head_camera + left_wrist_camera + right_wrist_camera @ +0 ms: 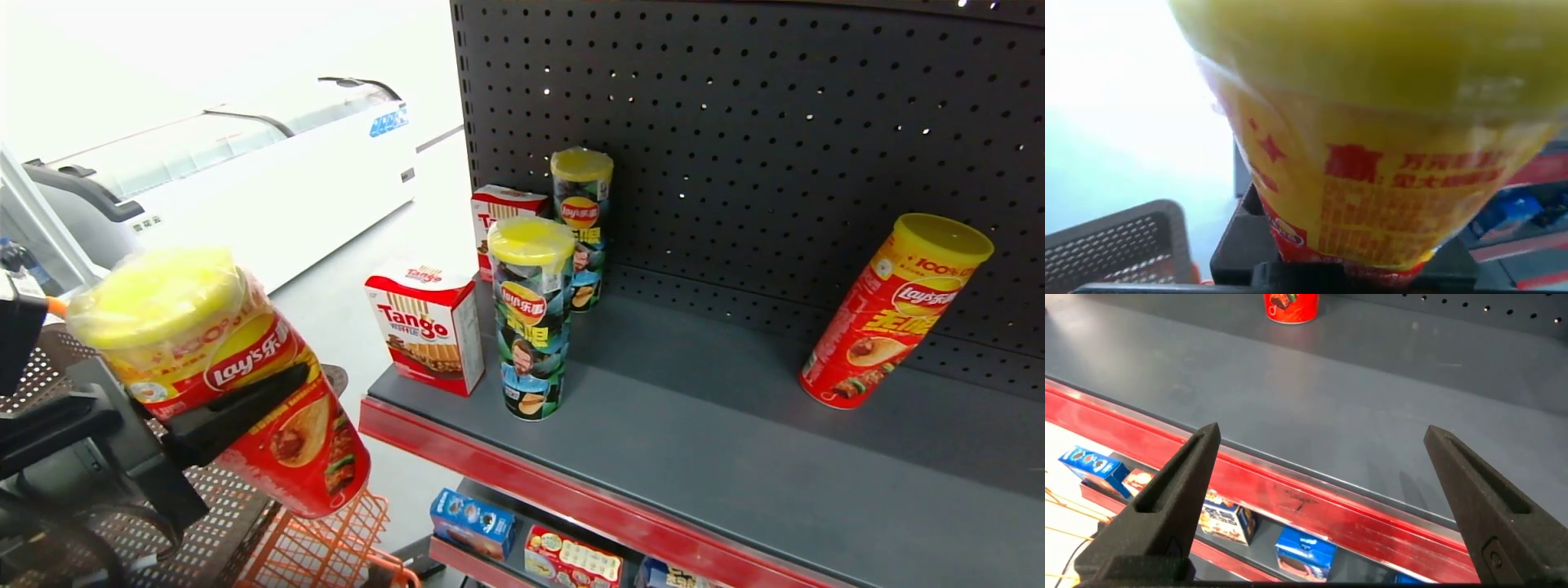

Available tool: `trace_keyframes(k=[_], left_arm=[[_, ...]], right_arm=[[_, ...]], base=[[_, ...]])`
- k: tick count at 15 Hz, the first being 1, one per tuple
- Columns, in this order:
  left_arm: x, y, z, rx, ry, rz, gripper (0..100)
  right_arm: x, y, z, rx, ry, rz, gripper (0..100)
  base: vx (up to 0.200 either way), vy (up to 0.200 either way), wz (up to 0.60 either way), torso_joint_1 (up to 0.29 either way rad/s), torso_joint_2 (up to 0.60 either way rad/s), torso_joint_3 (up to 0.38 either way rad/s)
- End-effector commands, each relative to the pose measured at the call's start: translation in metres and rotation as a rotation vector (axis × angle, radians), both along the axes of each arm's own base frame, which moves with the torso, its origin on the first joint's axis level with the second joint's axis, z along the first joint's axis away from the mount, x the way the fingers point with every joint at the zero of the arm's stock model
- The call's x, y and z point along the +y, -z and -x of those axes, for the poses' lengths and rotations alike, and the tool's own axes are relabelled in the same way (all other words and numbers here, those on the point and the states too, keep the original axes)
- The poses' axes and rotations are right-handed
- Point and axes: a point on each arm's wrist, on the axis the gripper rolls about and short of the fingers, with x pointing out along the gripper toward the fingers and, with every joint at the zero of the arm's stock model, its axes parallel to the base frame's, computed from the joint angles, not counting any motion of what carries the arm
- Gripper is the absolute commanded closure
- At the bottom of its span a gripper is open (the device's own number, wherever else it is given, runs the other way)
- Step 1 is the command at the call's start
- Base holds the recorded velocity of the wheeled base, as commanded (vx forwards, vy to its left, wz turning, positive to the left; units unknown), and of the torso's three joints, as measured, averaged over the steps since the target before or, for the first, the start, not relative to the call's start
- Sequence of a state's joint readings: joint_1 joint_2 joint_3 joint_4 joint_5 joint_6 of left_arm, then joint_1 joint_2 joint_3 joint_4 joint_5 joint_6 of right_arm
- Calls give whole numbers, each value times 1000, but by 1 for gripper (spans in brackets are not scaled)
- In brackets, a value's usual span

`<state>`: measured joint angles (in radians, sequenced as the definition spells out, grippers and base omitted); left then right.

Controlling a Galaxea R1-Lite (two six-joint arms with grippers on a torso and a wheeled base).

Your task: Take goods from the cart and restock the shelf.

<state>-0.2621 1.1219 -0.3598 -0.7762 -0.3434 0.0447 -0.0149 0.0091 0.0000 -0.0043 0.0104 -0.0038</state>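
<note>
Held chip can (1388, 163): blurred in the left wrist view, lid and sides cut off by the edges; left gripper (241, 392): far finger hidden behind that can; red can (1291, 306) on the shelf (1372, 392): cut off above its base in the right wrist view; rear wafer box (502, 204): partly hidden behind the front green can (531, 327).

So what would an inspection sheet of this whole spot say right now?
Surface: grey shelf, red front edge, mostly bare.
Job's things: red chip can held up beside the shelf; second red can by the pegboard; orange cart below.
Clutter: green cans and wafer boxes at the shelf's left end; small boxes on the lower shelf.
Hands: left hand shut on the red chip can; right hand open above the shelf's front edge.
Cables: dark ones by the left arm.
Surroundings: white chest freezer, pale floor.
</note>
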Motion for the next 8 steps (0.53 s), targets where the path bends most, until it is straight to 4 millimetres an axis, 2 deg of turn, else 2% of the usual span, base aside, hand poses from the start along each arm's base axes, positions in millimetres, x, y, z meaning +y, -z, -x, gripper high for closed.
trace_keyframes(k=[1,8], left_arm=[[-4,1,-2,11,54,-3,100],[-7,0,1,7,241,-4,100]], right_arm=[[0,0,0,3,0,1,0],[0,0,0,1,0,1,0]], base=[[0,0,0,0,0,0],[0,0,0,0,0,0]])
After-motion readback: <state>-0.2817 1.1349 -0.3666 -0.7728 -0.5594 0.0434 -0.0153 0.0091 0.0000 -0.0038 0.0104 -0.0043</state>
